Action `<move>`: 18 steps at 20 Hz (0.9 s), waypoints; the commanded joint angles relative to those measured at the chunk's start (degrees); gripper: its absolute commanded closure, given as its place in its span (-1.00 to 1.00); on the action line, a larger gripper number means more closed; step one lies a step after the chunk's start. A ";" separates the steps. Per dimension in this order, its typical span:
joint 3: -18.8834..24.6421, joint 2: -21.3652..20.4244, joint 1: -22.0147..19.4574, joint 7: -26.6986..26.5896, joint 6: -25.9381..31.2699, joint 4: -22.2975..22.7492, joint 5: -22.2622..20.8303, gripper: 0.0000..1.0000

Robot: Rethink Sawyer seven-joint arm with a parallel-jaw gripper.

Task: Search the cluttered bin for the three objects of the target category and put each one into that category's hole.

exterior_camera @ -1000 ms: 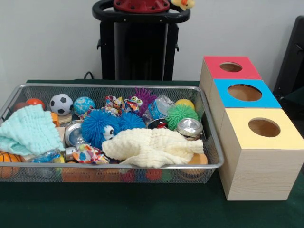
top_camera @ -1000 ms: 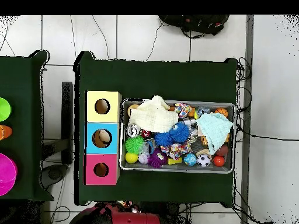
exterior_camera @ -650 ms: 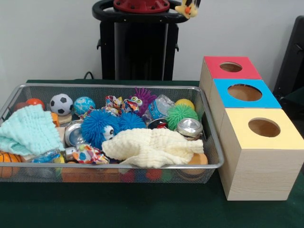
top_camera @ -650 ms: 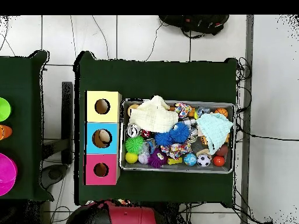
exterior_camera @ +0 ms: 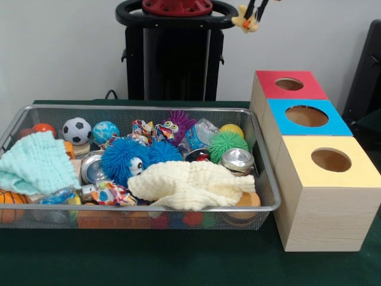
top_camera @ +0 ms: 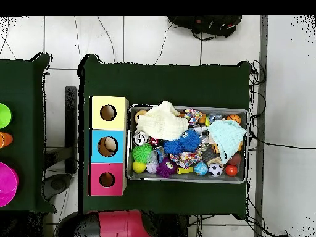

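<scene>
High at the top edge of the front view, my gripper [exterior_camera: 256,12] is shut on a small yellow duck toy [exterior_camera: 247,22] with an orange beak. It hangs in the air behind the bin's far right corner, left of the red box. Three wooden boxes with round holes stand in a row right of the bin: red [exterior_camera: 290,84], blue [exterior_camera: 306,116] and yellow [exterior_camera: 330,159]. From overhead they show as yellow [top_camera: 108,112], blue [top_camera: 108,146] and red [top_camera: 107,179]. The gripper is not visible from overhead.
The wire mesh bin [exterior_camera: 143,108] holds a cream cloth [exterior_camera: 190,183], a mint cloth [exterior_camera: 33,162], blue spiky balls [exterior_camera: 128,158], a green spiky ball [exterior_camera: 227,143], a soccer ball [exterior_camera: 77,130], metal tins and other small toys. The robot's base [top_camera: 123,225] sits below the table overhead.
The duck toy and my gripper have moved right and slightly down along the top edge. The bin's contents have not shifted.
</scene>
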 commanded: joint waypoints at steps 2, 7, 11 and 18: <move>-0.70 5.95 2.93 21.48 -0.68 -8.29 4.31 1.00; 0.37 7.75 1.30 20.23 2.47 -11.66 6.38 1.00; 0.93 11.21 0.59 20.99 3.47 -15.51 7.39 1.00; -0.33 18.06 1.51 22.60 7.43 -24.02 7.46 1.00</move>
